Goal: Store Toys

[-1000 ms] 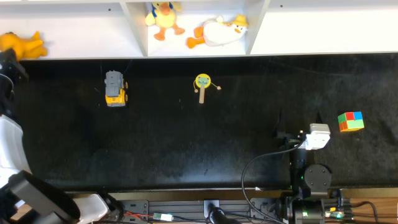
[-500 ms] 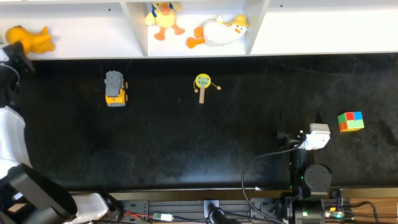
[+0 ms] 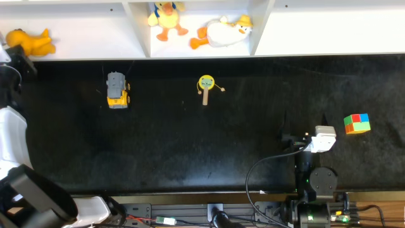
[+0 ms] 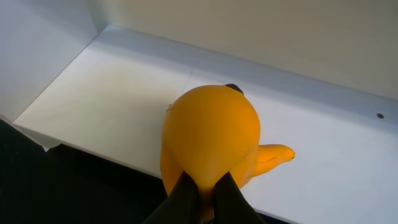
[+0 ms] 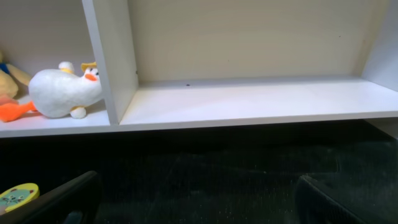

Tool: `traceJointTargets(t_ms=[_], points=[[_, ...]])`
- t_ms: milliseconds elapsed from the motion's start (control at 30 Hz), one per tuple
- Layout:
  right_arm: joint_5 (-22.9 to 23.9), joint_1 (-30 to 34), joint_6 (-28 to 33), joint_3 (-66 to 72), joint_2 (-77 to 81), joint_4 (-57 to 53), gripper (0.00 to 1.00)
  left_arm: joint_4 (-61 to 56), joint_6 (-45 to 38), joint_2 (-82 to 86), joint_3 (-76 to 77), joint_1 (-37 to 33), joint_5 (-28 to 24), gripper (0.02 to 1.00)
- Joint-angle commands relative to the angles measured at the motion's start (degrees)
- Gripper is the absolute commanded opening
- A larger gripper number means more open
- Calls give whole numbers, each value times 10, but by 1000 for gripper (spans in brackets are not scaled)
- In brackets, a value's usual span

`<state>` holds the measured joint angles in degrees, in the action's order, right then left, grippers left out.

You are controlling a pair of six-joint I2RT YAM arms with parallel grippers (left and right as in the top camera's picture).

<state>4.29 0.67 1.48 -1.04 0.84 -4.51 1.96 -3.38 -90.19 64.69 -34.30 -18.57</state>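
An orange toy duck (image 4: 214,140) rests on the floor of the white shelf's left compartment (image 4: 106,102), close to its front edge. My left gripper (image 4: 205,190) is shut on the duck's head end. From above, the duck (image 3: 28,41) lies at the far left of the shelf (image 3: 82,38), with the left arm just in front of it. My right gripper (image 5: 193,199) stands open and holds nothing, high over the black mat (image 3: 190,145) and facing the right compartment (image 5: 249,99).
On the mat lie a yellow-grey toy truck (image 3: 117,90), a small rattle drum (image 3: 206,84) and a coloured cube (image 3: 356,123). The middle compartment holds a yellow plush duck (image 3: 166,16) and a white plush duck (image 3: 223,31).
The orange duck has shifted right and deeper into the left compartment with my left gripper still on it. The right arm has kept still.
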Motion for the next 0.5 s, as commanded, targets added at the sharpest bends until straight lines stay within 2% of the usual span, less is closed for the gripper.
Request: traceJointTargets(t_ms=[33, 500], points=[[-2, 0, -2, 8, -6, 3, 993, -1, -12, -14, 26, 12, 13, 60], [-2, 0, -2, 8, -6, 3, 996, -31, -10, -41, 29, 36, 14, 73]])
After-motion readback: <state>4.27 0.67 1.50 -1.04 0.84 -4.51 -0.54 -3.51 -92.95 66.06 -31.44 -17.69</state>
